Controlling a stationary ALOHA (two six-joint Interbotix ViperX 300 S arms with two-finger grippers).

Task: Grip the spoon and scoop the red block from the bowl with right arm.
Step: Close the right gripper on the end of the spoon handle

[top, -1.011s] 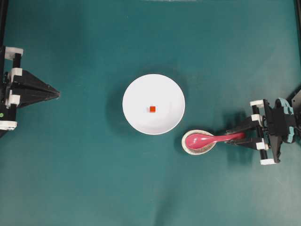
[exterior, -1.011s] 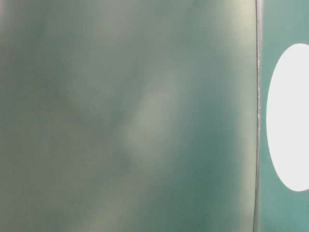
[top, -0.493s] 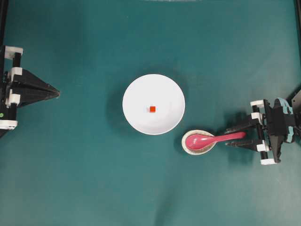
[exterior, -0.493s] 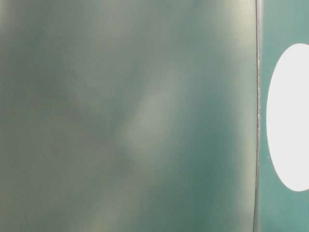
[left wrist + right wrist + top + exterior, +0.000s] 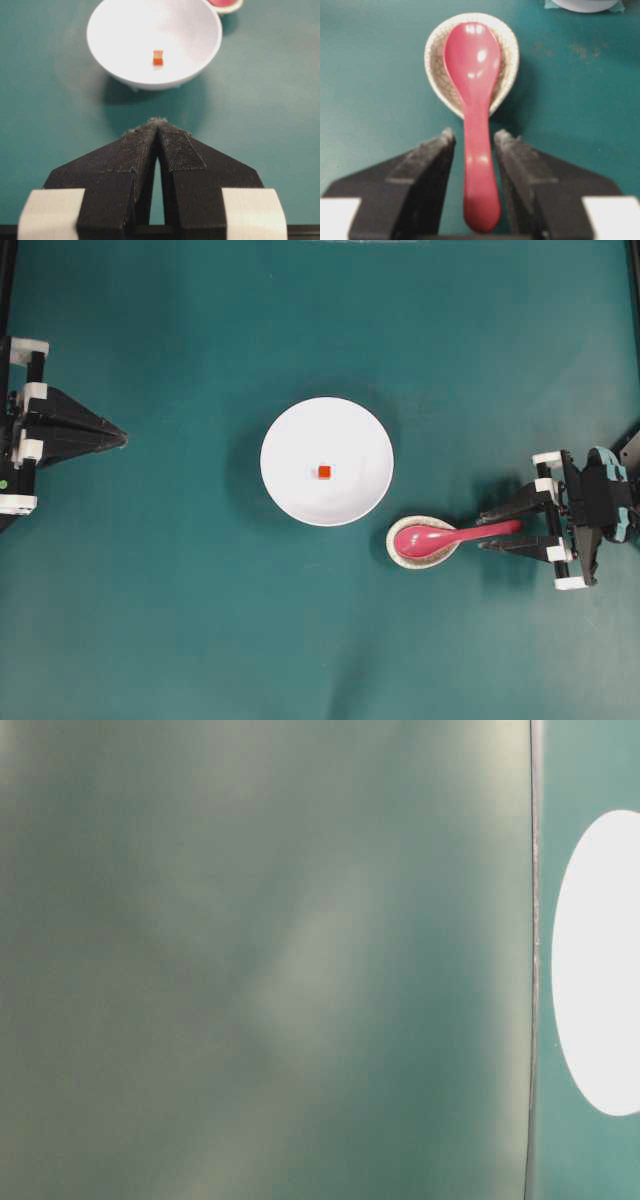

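Spoon: scoop in speckled dish, handle toward right tool.
Right tool: narrowly parted, straddling handle, not touching.
Left tool: closed, empty.

Overhead looks straight down, wrist views close, both showing bowl.

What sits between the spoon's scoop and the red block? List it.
Overhead: the small dish's rim, a strip of bare green table, then the bowl's white wall. The spoon rests in that dish; the block lies mid-bowl.
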